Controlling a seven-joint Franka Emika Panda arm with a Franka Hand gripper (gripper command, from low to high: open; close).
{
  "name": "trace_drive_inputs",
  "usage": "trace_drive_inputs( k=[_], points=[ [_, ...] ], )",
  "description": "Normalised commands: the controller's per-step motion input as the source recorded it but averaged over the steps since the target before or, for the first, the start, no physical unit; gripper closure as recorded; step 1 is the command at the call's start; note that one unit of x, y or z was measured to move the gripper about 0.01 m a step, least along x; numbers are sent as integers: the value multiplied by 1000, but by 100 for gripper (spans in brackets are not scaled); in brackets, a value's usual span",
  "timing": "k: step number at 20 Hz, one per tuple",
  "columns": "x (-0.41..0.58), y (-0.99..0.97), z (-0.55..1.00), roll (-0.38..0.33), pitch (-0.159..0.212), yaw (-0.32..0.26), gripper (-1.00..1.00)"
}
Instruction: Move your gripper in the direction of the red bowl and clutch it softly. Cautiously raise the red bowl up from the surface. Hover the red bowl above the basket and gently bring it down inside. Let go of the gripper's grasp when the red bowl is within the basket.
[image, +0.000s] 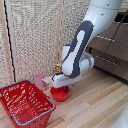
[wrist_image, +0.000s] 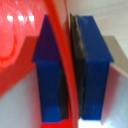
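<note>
The red bowl (image: 60, 93) sits on the wooden floor, just to the exterior view's right of the basket (image: 25, 104). My gripper (image: 62, 84) is down at the bowl's rim. In the wrist view my two blue fingers (wrist_image: 50, 75) are closed on the thin red rim of the bowl (wrist_image: 64, 70), one finger inside and one outside. The bowl's shiny red inside (wrist_image: 17, 45) fills one side of that view. The basket is large, red, with a light rim, and nothing shows inside it.
A pink cup (image: 42, 80) lies just behind the bowl, next to the basket's far corner. A small yellowish object (image: 58, 67) stands behind my hand. A woven screen (image: 35, 35) and a wooden cabinet (image: 112, 50) stand at the back.
</note>
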Motion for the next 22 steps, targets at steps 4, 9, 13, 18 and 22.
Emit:
trace_drive_inputs(
  k=[4, 9, 13, 18, 22],
  points=[
    [377, 2, 815, 56, 136, 108, 100],
    [353, 0, 798, 59, 141, 100, 100],
    [374, 7, 806, 61, 138, 104, 100],
    [307, 230, 773, 63, 150, 101, 100],
    [166, 733, 726, 16, 146, 63, 100]
  ],
)
